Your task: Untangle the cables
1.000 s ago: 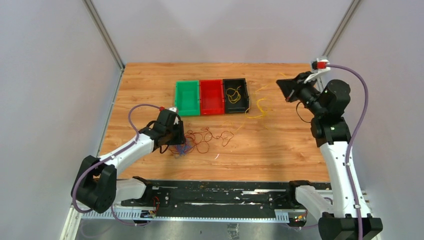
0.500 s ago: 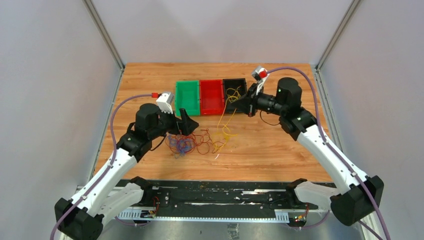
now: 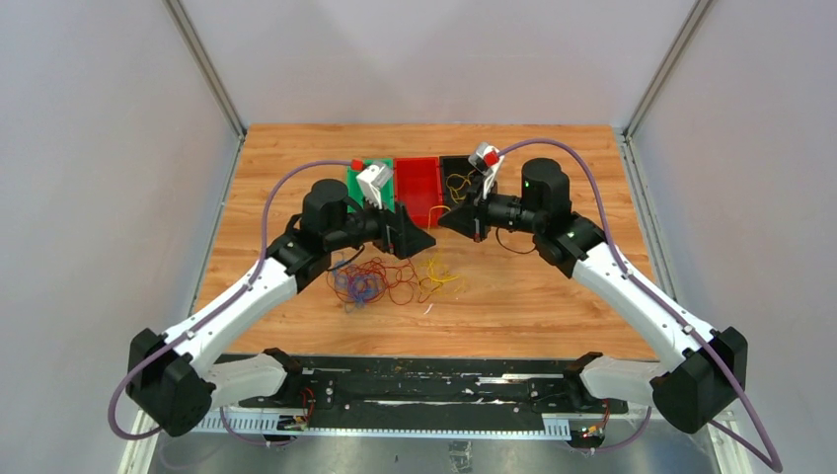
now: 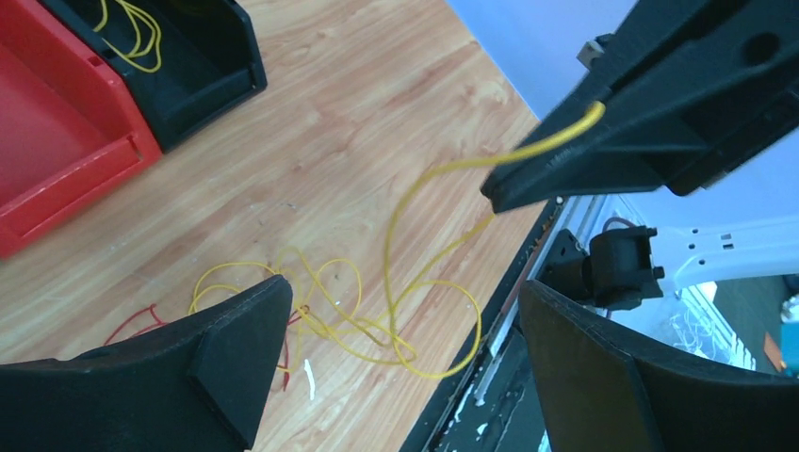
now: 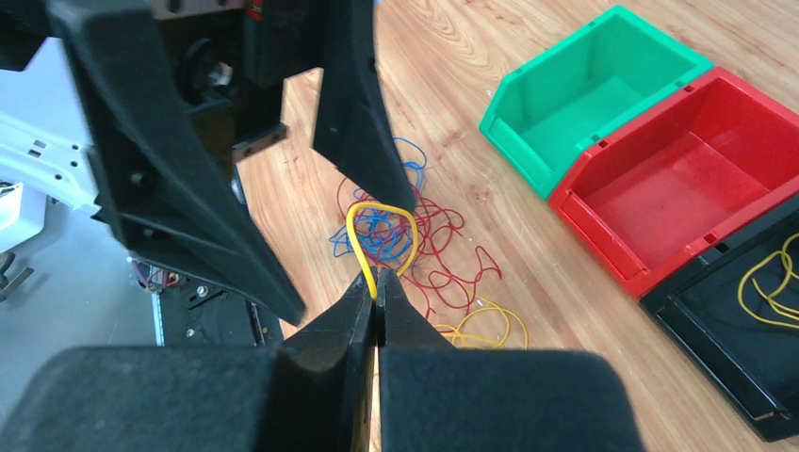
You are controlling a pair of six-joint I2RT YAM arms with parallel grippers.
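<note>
Between the wide-open, empty fingers of L gripper (image 4: pixel 400 301) hangs the yellow cable (image 5: pixel 381 202), pinched tight by R gripper (image 5: pixel 377 282), trailing down to tangle (image 3: pixel 370 284).

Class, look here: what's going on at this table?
The right arm has its jaws shut on a yellow cable, holding one end up above the table. The rest trails down beside a tangle of red and blue cables. The left arm holds nothing, its jaws wide open. More yellow cable sits in the black bin.
</note>
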